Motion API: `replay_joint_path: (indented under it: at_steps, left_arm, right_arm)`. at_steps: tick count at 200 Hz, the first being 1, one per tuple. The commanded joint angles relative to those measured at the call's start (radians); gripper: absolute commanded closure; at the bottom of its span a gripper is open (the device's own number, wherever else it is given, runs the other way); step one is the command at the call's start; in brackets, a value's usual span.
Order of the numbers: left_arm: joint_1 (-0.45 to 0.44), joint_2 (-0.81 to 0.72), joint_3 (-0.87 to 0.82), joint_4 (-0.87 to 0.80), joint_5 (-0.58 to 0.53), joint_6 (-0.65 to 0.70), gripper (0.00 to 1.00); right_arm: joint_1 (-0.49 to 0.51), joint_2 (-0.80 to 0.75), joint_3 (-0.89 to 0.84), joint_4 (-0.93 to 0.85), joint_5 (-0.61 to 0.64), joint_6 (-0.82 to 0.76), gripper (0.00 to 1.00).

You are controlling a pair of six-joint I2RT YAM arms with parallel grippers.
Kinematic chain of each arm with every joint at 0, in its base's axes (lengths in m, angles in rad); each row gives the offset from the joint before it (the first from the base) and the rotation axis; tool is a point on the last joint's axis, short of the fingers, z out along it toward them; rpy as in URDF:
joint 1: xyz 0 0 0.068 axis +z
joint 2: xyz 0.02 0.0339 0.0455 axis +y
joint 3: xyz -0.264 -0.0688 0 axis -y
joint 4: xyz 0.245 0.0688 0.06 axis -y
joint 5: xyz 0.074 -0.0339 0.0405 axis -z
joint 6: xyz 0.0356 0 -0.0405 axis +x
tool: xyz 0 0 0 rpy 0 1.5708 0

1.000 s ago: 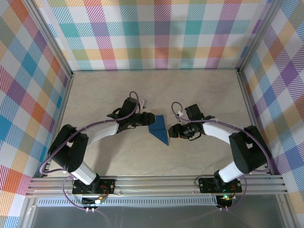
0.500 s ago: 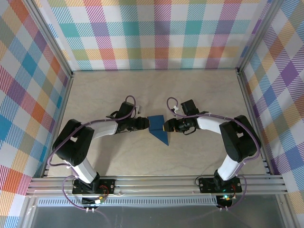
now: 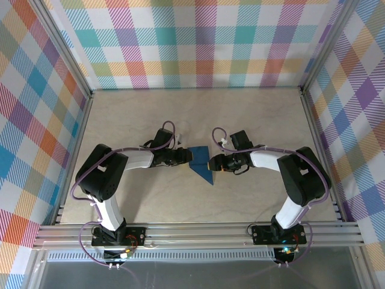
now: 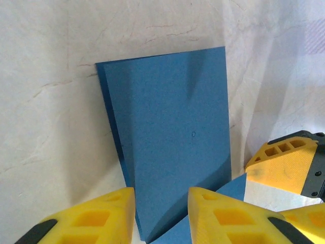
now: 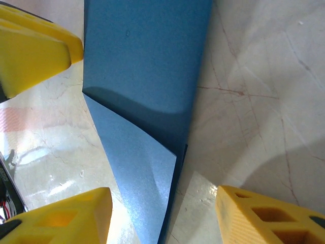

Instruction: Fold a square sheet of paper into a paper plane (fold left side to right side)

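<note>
The square sheet of paper [image 3: 201,163] lies near the middle of the table as a dark-blue folded shape, a flat panel with a pointed flap toward the near side. My left gripper [image 3: 187,158] sits low at its left edge. In the left wrist view the paper [image 4: 172,137] runs between the yellow fingers of the left gripper [image 4: 161,203], which stand apart. My right gripper [image 3: 212,162] is at the paper's right edge. In the right wrist view the right gripper [image 5: 163,203] is part open astride the paper's [image 5: 144,56] pointed flap.
The beige tabletop [image 3: 252,120] is walled by plaid panels [image 3: 198,42] at the back and both sides. An aluminium rail [image 3: 198,232] runs along the near edge by the arm bases. The two grippers face each other closely across the paper.
The left gripper has dropped lower. The left fingers have narrowed a little; the paper has hardly moved.
</note>
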Motion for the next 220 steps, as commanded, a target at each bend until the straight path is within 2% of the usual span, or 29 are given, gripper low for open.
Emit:
replay_joint_path:
  at_steps: [1, 95, 112, 174, 220]
  left_arm:
    - [0.004, 0.021, 0.023, 0.020, 0.032, -0.012, 0.67]
    - [0.004, 0.019, 0.022, -0.027, -0.035, -0.015, 0.62]
    - [0.004, 0.026, 0.026, -0.024, -0.019, -0.019, 0.62]
    - [0.004, 0.049, 0.033, 0.008, 0.034, -0.039, 0.79]
    - [0.004, 0.002, 0.024, -0.003, 0.035, -0.046, 0.91]
  right_arm:
    - [0.000, -0.037, -0.010, 0.009, -0.009, 0.003, 0.44]
    - [0.000, -0.049, -0.009, -0.004, -0.004, -0.001, 0.44]
    - [0.000, -0.047, -0.009, -0.003, -0.005, 0.000, 0.44]
    - [0.000, -0.060, -0.014, -0.001, -0.008, 0.003, 0.44]
    - [0.006, -0.143, -0.042, -0.025, 0.034, 0.023, 0.45]
